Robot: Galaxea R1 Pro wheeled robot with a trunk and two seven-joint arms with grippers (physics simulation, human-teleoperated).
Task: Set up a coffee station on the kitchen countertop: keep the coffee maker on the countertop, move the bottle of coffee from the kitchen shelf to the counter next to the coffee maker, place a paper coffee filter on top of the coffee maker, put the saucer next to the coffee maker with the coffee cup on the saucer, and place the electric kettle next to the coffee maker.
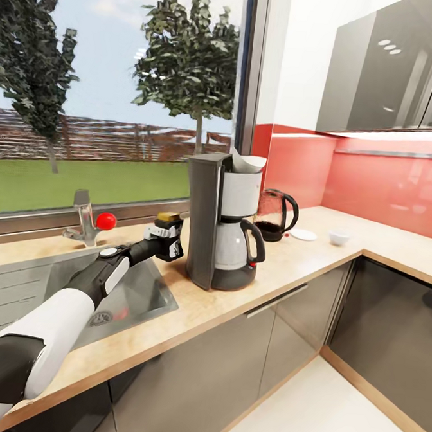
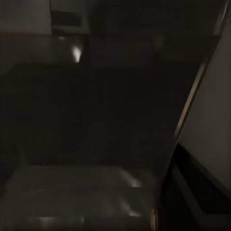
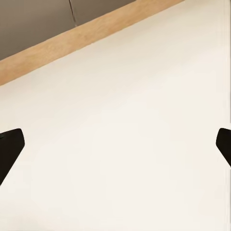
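A dim, blurred dark surface (image 2: 96,120), perhaps the coffee maker's side, beside a pale slanting panel (image 2: 211,110).

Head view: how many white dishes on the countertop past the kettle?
2. The saucer lies just beside the electric kettle; the coffee cup stands apart, nearer the corner, not on the saucer. Others could be hidden behind the coffee maker.

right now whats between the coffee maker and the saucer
In the head view, the electric kettle stands between the coffee maker and the saucer.
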